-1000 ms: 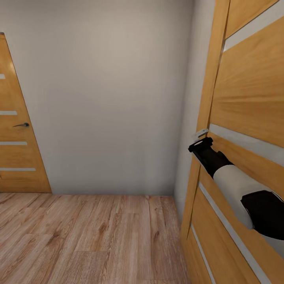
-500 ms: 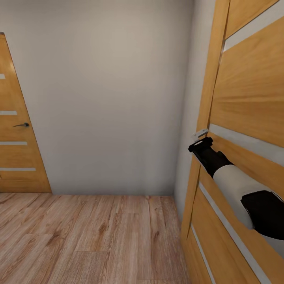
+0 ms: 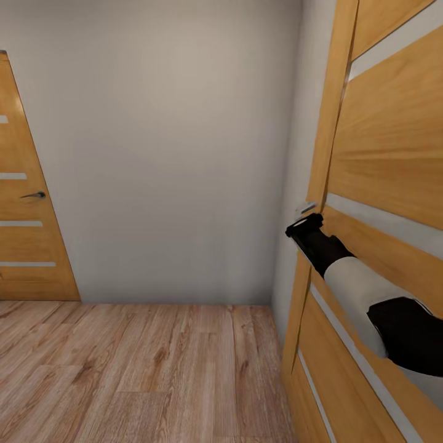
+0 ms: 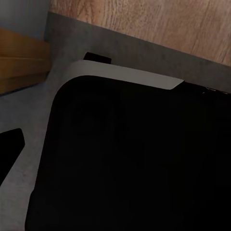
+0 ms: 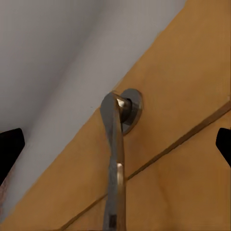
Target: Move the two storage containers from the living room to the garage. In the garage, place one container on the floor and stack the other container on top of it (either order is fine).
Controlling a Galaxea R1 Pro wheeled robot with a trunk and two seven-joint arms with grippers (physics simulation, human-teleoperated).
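Reaching along the wooden door at the right, the right gripper is held at the metal door handle, fingers spread wide. Light wood-plank flooring meets a plain grey-white wall. The left gripper's state cannot be told.

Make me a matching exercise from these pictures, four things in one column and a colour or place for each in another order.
Things:
1. right gripper
2. door handle
3. far door
4. floor

Descriptions:
A. light wood planks
B. silver lever on a round base
C. at the head view's left edge, with pale horizontal stripes
D. black, reaching to the near door's edge

Pairs: 1-D, 2-B, 3-C, 4-A
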